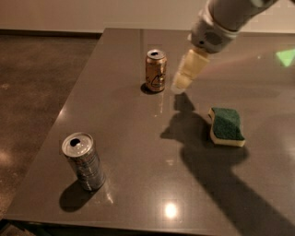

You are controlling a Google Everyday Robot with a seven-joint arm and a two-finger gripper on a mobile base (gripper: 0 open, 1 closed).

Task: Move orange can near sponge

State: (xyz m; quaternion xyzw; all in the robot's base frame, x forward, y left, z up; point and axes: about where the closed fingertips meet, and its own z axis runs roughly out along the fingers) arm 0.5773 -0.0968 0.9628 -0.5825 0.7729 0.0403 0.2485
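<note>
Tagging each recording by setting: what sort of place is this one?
Probably an indoor lab or office test area: a dark grey table on a polished concrete-looking floor by a pale wall. The pincer hangs beside the orange can; a sponge lies apart.

Dark table (138,152) bears orange can (156,70), sponge (226,126) and silver can (84,161); claw (179,85) hangs beside the orange can.

With my gripper (180,84) hanging just to the right of the orange can (156,71), I see dark scribbled lettering on that can's side and dark markings on the silver-grey can (84,162) at the near left, but I can read no word, brand or number on either.
</note>
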